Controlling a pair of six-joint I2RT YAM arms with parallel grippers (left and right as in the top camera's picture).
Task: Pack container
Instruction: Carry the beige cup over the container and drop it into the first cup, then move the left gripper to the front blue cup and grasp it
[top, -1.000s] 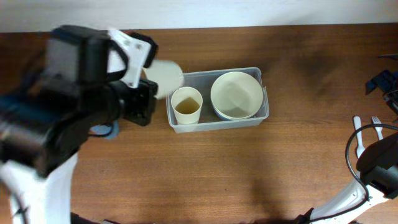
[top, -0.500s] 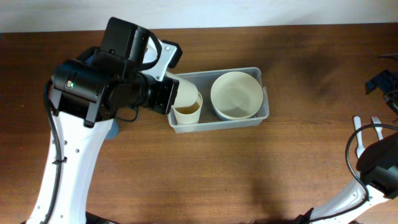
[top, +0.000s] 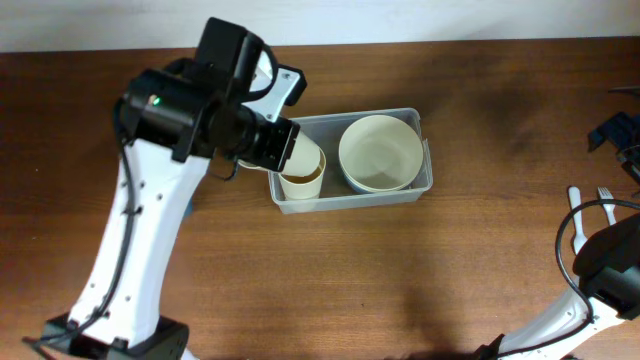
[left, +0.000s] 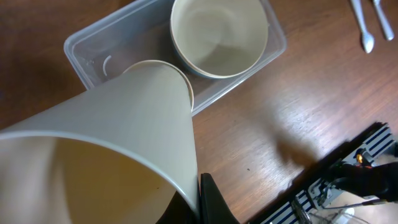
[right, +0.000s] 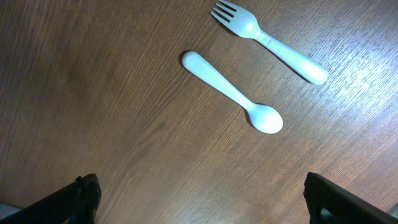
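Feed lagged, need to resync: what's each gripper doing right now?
Left gripper: shut on a cream cup, tilted over the container.
Right gripper: open, holding nothing, over the spoon and fork.

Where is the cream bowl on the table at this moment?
In the overhead view, the cream bowl sits inside the clear container near the middle of the table. It fills the container's end toward the picture's right, and a paper cup stands in the other end.

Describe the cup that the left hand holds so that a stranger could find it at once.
Find the clear container near the middle of the wooden table. At its left end the left hand grips a cream cup. Unlike the upright cup standing inside beside the bowl, this one is tilted over it.
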